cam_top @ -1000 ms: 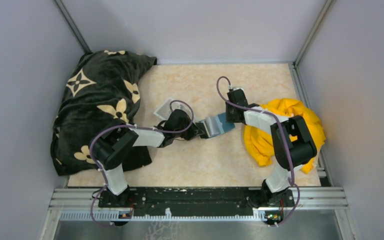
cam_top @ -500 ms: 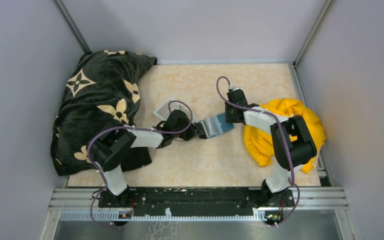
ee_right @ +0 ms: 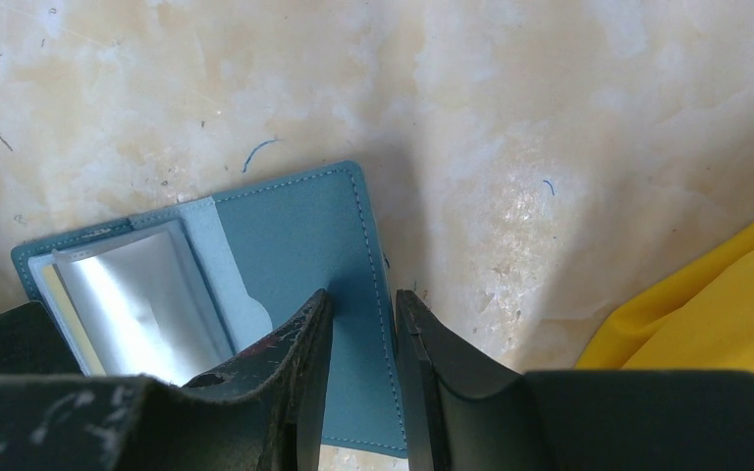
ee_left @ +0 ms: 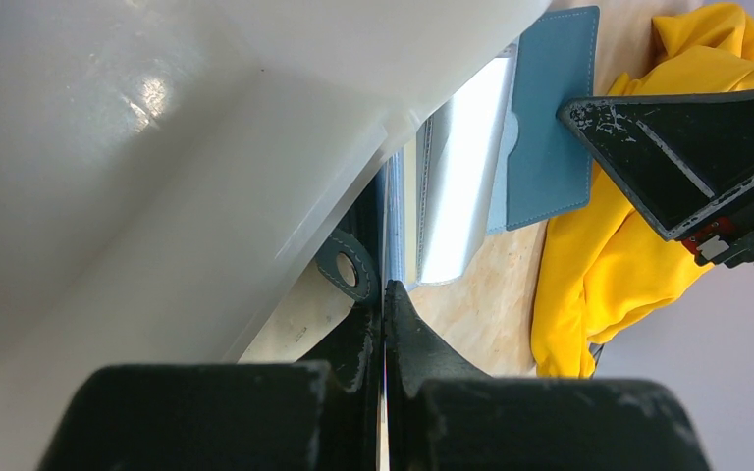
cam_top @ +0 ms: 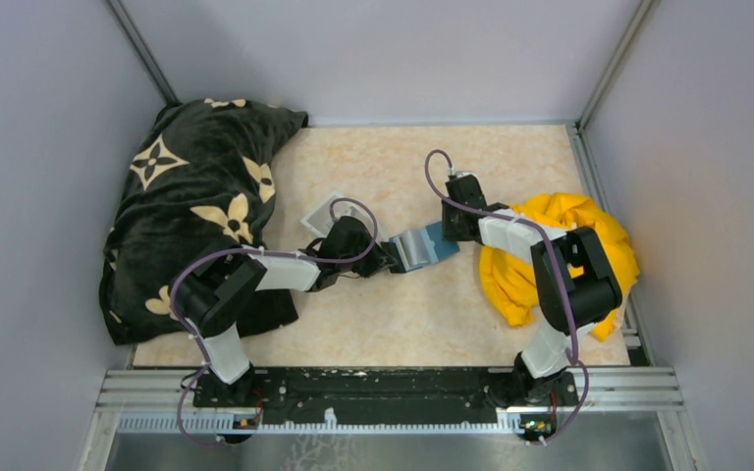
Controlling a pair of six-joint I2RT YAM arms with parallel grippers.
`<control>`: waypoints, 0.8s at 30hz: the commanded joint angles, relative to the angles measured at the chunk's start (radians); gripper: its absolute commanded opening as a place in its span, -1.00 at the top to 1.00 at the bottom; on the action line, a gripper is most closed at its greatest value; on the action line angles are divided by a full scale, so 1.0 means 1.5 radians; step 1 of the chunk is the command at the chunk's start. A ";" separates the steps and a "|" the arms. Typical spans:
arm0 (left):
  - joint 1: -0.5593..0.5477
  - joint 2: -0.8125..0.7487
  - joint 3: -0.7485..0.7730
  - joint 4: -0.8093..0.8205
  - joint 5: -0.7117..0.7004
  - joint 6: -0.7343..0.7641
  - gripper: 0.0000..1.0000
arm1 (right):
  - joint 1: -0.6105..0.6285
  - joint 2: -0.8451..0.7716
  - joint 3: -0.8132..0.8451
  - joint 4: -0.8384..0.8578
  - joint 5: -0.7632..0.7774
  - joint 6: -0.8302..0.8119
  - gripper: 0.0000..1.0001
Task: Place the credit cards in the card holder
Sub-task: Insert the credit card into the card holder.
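The left tool [ee_left: 385, 289] has its fingers pressed together down to a hairline. A thin pale line runs through that slit, but whether it is a card's edge nipped there cannot be told. Its tips sit at the left edge of the card holder [ee_right: 295, 226], which lies opened flat near the middle of the worktop [cam_top: 393, 314].

The right tool [ee_right: 361, 299] points down onto the holder's right half near its outer edge. Its two fingers stand narrowly apart, with teal leather showing in the gap, so it rests on the flap and does not pinch it.

In the holder's left half lie shiny clear plastic sleeves, on top of the pale pocket. A yellow card [ee_right: 56, 304] peeks out as a strip along the sleeves' left side, next to the left tool.

Behind the left tool, toward the far left, a small white tray [cam_top: 319, 214] lies tilted on the worktop. A black blanket [cam_top: 196, 186] with tan flowers covers the far left corner and much of the left edge. A crumpled yellow cloth [cam_top: 506, 280] lies by the right edge, under the right arm.
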 commanded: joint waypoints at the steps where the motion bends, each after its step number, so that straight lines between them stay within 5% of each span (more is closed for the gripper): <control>1: 0.007 0.001 -0.009 -0.018 -0.004 0.014 1.00 | -0.002 0.004 0.009 0.019 -0.002 0.005 0.39; 24: 0.010 0.026 -0.010 0.064 0.049 -0.016 1.00 | -0.002 0.008 0.003 0.019 -0.007 0.004 0.40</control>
